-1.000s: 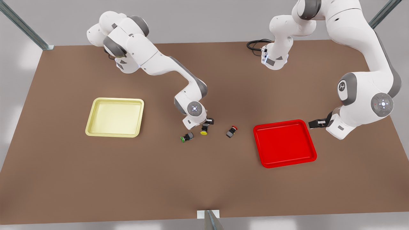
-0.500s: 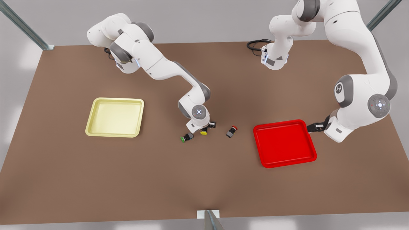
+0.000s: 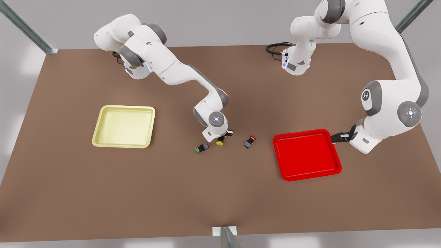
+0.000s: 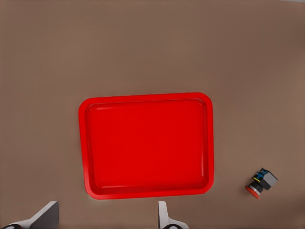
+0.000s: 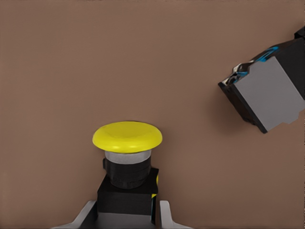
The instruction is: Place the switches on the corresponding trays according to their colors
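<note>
The yellow switch [image 3: 219, 142] lies on the table near the middle. My right gripper [image 3: 224, 134] is down on it, and in the right wrist view the fingers [image 5: 164, 215] press both sides of the yellow switch's [image 5: 127, 138] dark body. The red switch [image 3: 250, 141] lies on its side between there and the red tray [image 3: 303, 131]. My left gripper [image 3: 336, 137] hovers open by that tray's far right corner; from it the red tray [image 4: 143, 98] and red switch [image 4: 261, 182] show below. The yellow tray [image 3: 124, 107] sits at the front view's left.
A green-capped switch [image 3: 201, 148] lies just beside the yellow one, its grey body [image 5: 264, 93] close to my right gripper. A black cable [image 3: 275, 48] coils at the table's far edge. Metal frame posts stand at the corners and the front edge.
My right gripper came down over the yellow switch and now has its fingers against its body. The left arm shifted slightly toward the red tray's corner.
</note>
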